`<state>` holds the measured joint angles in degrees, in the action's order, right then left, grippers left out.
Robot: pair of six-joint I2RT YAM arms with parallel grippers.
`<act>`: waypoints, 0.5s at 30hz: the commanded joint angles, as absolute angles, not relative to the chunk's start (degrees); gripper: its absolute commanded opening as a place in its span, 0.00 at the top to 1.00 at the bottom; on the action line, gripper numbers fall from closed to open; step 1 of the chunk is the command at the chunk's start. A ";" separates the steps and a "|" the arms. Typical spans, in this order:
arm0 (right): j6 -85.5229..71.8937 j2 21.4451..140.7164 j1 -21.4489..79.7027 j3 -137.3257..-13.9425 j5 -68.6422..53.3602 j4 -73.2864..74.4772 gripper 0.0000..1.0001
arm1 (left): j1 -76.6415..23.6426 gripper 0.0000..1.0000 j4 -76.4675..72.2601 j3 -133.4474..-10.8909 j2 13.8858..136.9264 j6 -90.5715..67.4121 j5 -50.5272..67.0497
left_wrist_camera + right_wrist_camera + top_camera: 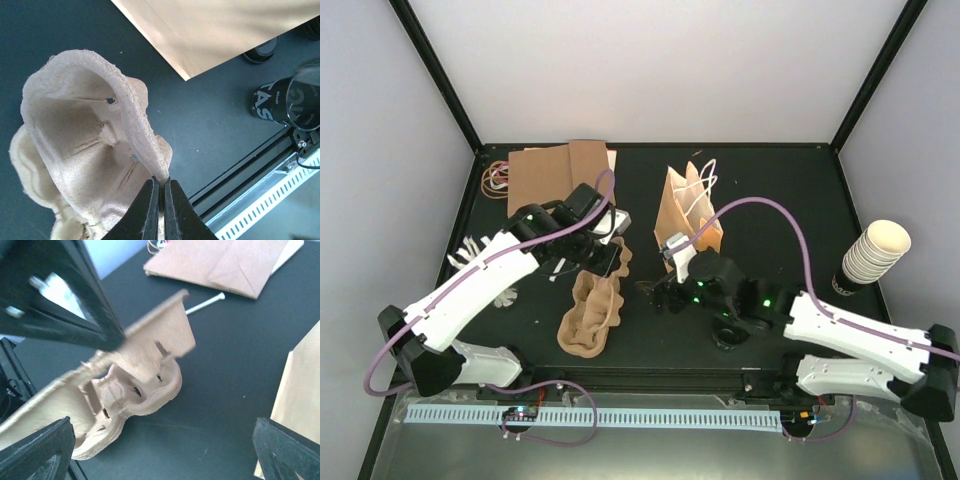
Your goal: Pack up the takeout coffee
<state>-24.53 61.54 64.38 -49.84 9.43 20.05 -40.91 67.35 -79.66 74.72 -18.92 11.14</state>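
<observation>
Well, from above you have the left hand [607, 260] clenched on the rim of the tray [588, 318], which is held tipped in the air above the bench [790, 190] rather than flat. Your right hand [658, 292] hangs just beside it, between the tray and the one upright bag [692, 215]. Count one pile of flat bags [558, 175] at the back and one stack of cream cups [876, 250] far right. The coffees barely show against the dark top here, only one dark shape [728, 337] under the right arm.

The left wrist view shows the pinch plainly: both fingers pressed together on the tray's edge. A paler layer behind may be a second nested tray; you cannot tell. The coffees sit on the bench, apart from the tray: one dark cup [267, 102] by the rail [260, 165], and what look like two more by their black lids [260, 52] near the bag's edge. That makes three, none packed.

The right wrist view shows your right hand released, fingers [37, 452] wide, nothing between them, the tray ahead.

I'd judge you're readying the tray. Next it wants laying flat, pockets up, before the free hand fetches a cup
</observation>
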 commanded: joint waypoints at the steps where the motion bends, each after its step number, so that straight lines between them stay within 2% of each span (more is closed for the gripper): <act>1: -14.47 55.54 64.60 -52.23 7.98 23.71 0.00 | -43.77 0.98 63.89 -79.20 76.50 -24.32 8.05; 5: -11.74 51.51 64.57 -53.33 2.99 24.58 0.00 | -45.77 0.98 61.05 -78.07 77.40 -27.10 7.07; 15: -13.89 45.88 64.60 -51.87 4.62 27.07 0.00 | -50.87 0.98 56.07 -77.61 83.29 -32.96 4.48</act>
<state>-13.76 48.45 64.38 -52.75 4.16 25.47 -49.28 59.46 -77.52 81.06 -28.93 7.22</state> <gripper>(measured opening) 0.999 0.047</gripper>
